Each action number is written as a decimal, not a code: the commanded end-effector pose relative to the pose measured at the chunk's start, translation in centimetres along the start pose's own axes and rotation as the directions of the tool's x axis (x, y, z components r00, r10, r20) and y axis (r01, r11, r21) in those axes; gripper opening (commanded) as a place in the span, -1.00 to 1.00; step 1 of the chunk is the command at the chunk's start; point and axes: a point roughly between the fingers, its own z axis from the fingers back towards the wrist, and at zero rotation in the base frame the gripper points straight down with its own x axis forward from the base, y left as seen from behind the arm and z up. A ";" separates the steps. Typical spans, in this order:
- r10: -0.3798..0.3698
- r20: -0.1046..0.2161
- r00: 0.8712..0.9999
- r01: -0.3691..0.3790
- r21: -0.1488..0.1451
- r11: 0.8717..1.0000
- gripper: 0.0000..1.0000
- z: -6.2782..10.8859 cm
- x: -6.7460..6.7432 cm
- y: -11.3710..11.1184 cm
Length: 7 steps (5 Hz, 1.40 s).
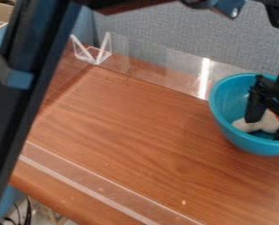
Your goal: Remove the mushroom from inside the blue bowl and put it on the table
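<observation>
The blue bowl (232,108) sits at the right edge of the table (130,132). My gripper (271,105) reaches down into the bowl, its dark fingers (257,104) apart and open. Below the fingertips lies the mushroom (266,127). Only its cream-white stem and the pale underside of the cap show, and the top of the cap is hidden behind the fingers. I cannot tell whether the fingers touch it.
A dark, blurred stretch of the arm (31,79) crosses the left side and top of the view, hiding part of the table. Low clear acrylic walls (166,66) edge the tabletop. A blue-grey panel stands behind.
</observation>
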 end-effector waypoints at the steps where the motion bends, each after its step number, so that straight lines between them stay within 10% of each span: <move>1: 0.014 0.066 0.998 -0.015 0.014 1.000 1.00 2.2 0.0 0.5; 7: 0.060 0.077 0.995 -0.061 0.004 0.998 1.00 1.6 0.2 1.1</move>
